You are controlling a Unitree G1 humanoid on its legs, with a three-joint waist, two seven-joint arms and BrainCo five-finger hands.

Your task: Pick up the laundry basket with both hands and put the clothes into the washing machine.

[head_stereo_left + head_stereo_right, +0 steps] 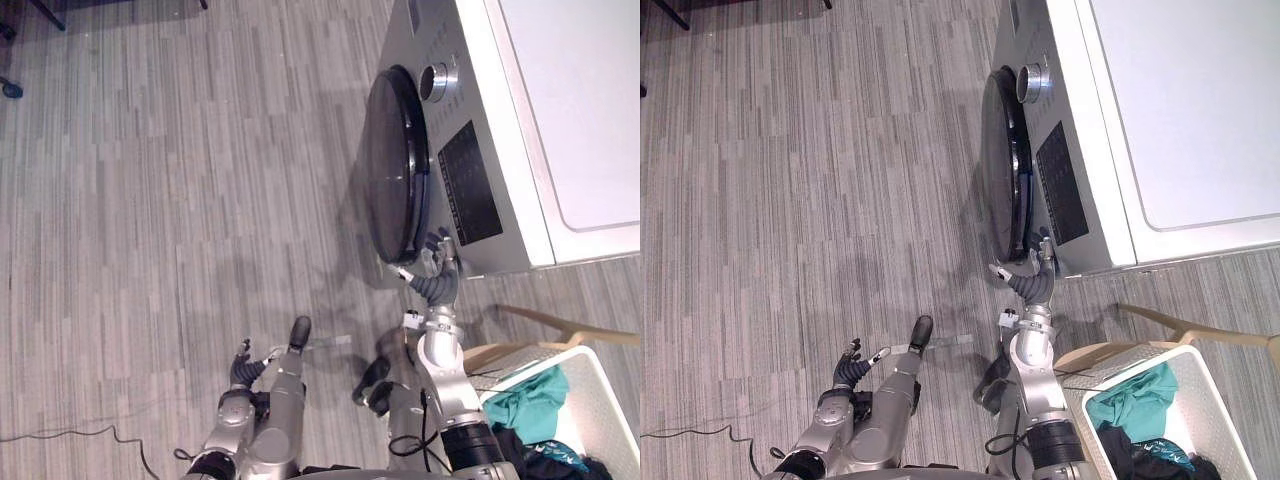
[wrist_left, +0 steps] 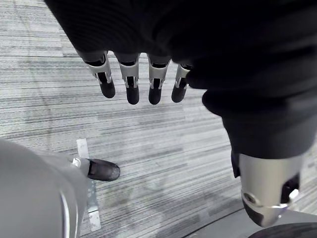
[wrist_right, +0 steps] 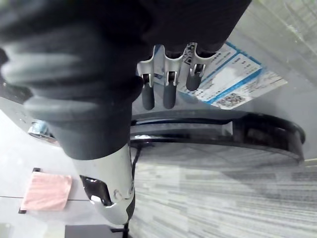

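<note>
Currently, step: right robot hand (image 1: 437, 262), fingers straight, washing machine door (image 1: 395, 160) edge just beyond it.
Left robot hand (image 1: 243, 365): relaxed, empty.
Next: hook that edge, swing door open.

No text can be read. A white and blue sticker (image 3: 233, 74) on the front of the washing machine (image 1: 480, 90) bears print too small to read; so does its dark panel (image 1: 468, 183).

The washing machine (image 1: 520, 130) and the basket (image 1: 1218, 415)
The washing machine stands ahead on the right, its door (image 1: 393, 160) facing left; the basket sits nearer, with clothes (image 1: 1137, 400) in it
</note>
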